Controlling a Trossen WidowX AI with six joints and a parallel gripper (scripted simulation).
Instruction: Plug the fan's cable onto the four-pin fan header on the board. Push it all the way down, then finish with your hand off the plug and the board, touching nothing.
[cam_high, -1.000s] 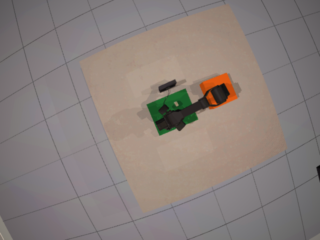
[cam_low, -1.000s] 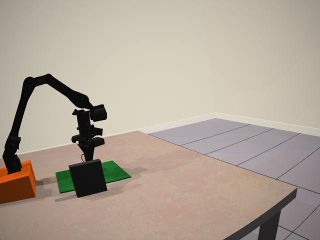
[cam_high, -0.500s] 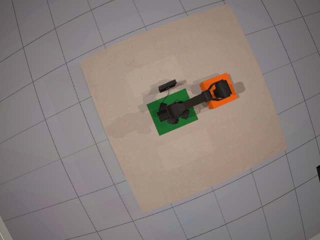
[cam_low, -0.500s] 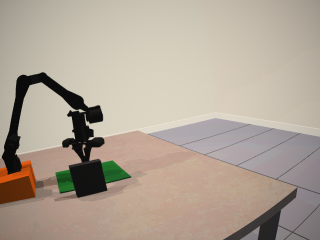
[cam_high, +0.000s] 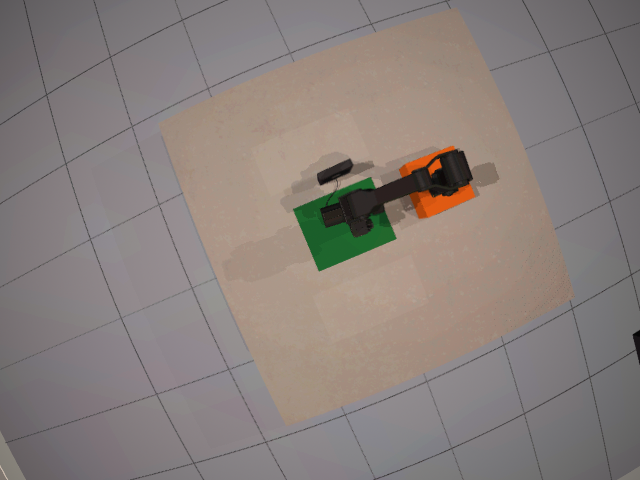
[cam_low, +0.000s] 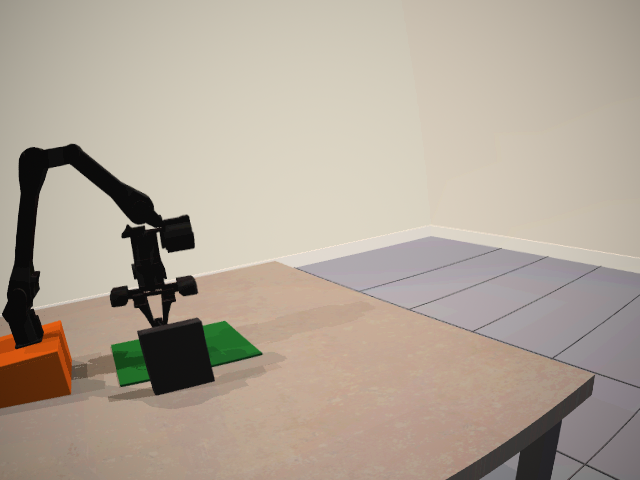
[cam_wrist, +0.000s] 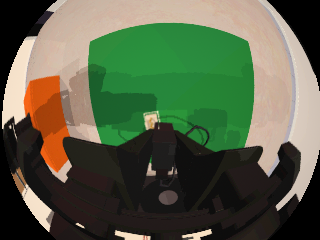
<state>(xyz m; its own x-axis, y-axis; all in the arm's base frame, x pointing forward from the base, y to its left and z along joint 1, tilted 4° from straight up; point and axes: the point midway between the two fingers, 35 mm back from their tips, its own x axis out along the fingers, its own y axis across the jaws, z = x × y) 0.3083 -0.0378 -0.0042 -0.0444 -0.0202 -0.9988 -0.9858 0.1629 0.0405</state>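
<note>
My gripper is shut on the black plug of the fan's cable. It is over the green board. The pale four-pin header shows just beyond the plug in the wrist view, slightly left, partly covered by plug and finger. The plug is not visibly on it; the gap below the plug cannot be judged. The black fan stands upright beside the board. In the top view the arm hides plug and header; in the exterior view the fan hides them.
The orange base block under the arm stands on the table, to one side of the board. The cable runs from the fan over the board's edge and curves beside the fingers.
</note>
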